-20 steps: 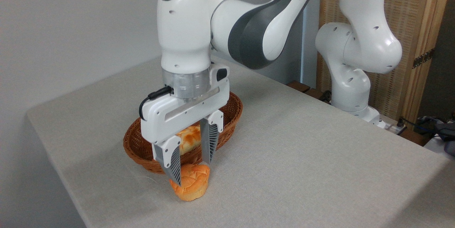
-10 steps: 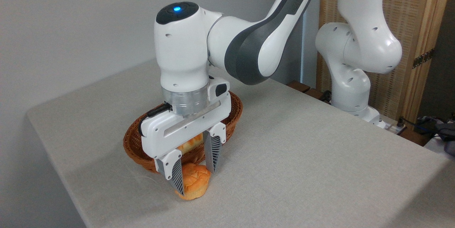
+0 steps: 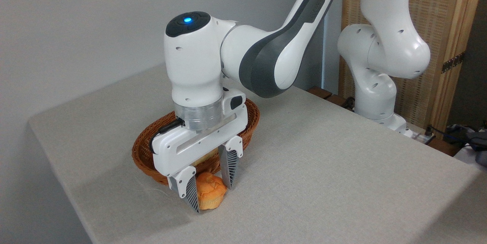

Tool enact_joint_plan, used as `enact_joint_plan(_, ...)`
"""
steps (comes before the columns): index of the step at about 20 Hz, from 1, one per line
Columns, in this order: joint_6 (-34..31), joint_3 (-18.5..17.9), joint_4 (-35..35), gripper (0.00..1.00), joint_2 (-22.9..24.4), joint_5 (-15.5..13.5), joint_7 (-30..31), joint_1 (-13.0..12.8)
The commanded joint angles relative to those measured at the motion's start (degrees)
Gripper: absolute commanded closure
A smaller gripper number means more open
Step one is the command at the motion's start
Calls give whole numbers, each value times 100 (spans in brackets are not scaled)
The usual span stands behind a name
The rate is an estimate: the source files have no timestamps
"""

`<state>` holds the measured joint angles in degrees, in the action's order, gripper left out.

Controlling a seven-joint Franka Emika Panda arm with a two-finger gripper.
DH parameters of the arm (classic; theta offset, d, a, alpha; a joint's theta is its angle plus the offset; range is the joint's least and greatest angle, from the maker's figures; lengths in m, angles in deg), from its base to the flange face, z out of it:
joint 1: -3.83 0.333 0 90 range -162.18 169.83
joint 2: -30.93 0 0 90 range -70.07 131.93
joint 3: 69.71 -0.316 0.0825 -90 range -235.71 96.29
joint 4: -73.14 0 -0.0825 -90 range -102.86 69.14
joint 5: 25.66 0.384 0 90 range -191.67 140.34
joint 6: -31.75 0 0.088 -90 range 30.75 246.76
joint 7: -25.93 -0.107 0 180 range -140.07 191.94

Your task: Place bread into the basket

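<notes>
Since the earlier frame our gripper (image 3: 212, 199) has sunk lower, its ribbed grey fingers (image 3: 228, 168) now straddling the bread (image 3: 210, 194), a knobbly orange bun sitting on the grey cloth-covered table (image 3: 323, 168). Just behind it, on the far side, stands the oval woven wicker basket (image 3: 146, 149), reddish-brown, largely hidden by our white wrist.

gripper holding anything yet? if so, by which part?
It grips nothing yet. The gripper straddles the bun on the table, fingers open on either side, beside the basket.
</notes>
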<state>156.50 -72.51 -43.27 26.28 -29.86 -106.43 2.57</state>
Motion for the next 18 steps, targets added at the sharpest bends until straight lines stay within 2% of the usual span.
enact_joint_plan(1, 76, -36, -13, 23, -10, 103, -53, -15)
enact_joint_plan(2, 68, -36, -13, 36, -1, 103, -53, -24)
enact_joint_plan(3, 41, -36, -13, 42, -1, 103, -61, -24)
enact_joint_plan(4, 24, -36, -13, 60, 8, 103, -61, -24)
enact_joint_plan(5, 15, -36, -13, 72, 17, 103, -61, -24)
enact_joint_plan(7, -11, -36, -13, 76, 17, 103, -70, -24)
enact_joint_plan(16, -108, -36, -4, 76, 78, 103, -61, -24)
enact_joint_plan(18, -205, -45, 4, 81, 78, 103, -79, -24)
